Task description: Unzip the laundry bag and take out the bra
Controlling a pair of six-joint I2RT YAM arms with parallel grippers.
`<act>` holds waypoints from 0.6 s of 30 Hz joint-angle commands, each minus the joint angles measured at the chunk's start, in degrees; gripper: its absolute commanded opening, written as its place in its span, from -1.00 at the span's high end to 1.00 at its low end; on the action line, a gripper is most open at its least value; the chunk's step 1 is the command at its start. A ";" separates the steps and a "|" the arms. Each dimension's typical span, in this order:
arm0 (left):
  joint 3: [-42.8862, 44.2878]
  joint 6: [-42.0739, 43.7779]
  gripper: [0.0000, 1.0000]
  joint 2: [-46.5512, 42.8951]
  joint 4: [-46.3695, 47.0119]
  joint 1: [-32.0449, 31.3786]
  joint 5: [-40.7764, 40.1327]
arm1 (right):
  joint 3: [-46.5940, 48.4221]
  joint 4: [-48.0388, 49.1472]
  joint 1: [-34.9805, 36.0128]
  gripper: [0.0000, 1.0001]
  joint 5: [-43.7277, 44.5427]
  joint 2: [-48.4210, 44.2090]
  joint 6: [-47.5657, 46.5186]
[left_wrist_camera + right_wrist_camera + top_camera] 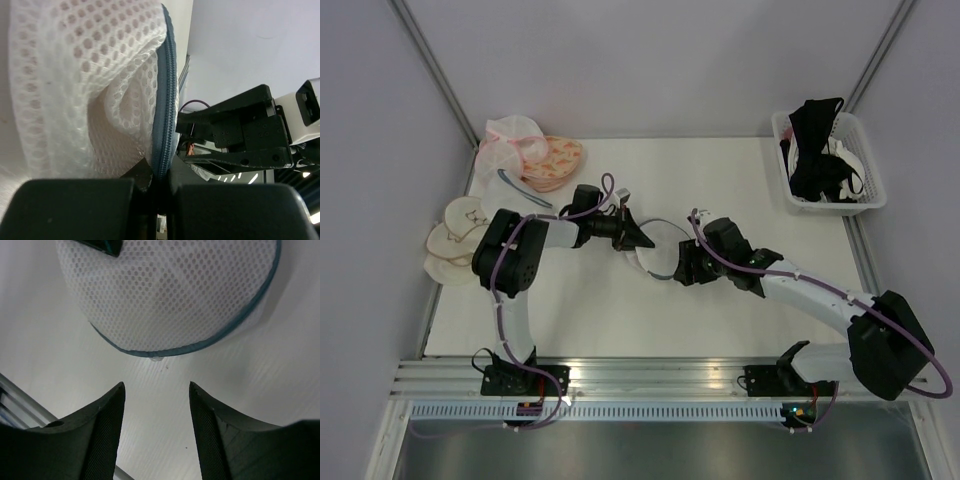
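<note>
Laundry bag (660, 252): round dome of translucent white mesh with a dark grey-blue zipper rim (172, 351) around its edge; held up off the table (720, 180) by the left gripper, between the two grippers. Left gripper (157, 186): clenched on the rim, the zipper band pinched between its fingers, mesh bulging just beyond them. Right gripper (156, 390): jaws spread, nothing held; the laundry bag sits just ahead of its fingertips, apart from them, rim edge nearest. Contents: the bra (165, 295), judged from a pale pink form showing faintly through the mesh; not yet out. Zipper: appears closed along the stretch in view; a small pale tab at the rim point nearest the right gripper may be the pull, too small to tell. Handling, by judgement: light and soft, collapses under a push and likely slides on the smooth table, so it wants an anchor on one side while the other is worked. The rim is the firmest part and the best hold; the mesh would stretch or snag. The tab, if it is the pull, calls for a fine fingertip pinch. Bra likely limp and slippery, straps liable to catch on the zipper.
</note>
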 commanded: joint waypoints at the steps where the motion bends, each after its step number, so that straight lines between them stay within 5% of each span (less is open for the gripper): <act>1: -0.88 -0.95 0.95 2.70 5.78 0.63 2.25 | -1.25 8.63 -0.34 -0.17 -8.64 1.30 0.68; 7: -1.41 -4.20 0.95 7.35 10.18 1.24 2.16 | -2.05 9.61 -0.34 -0.02 -12.70 4.47 2.00; 18: -3.96 -8.68 0.95 13.25 17.47 2.03 2.42 | -3.72 7.67 -0.17 -0.09 -2.77 5.26 -1.16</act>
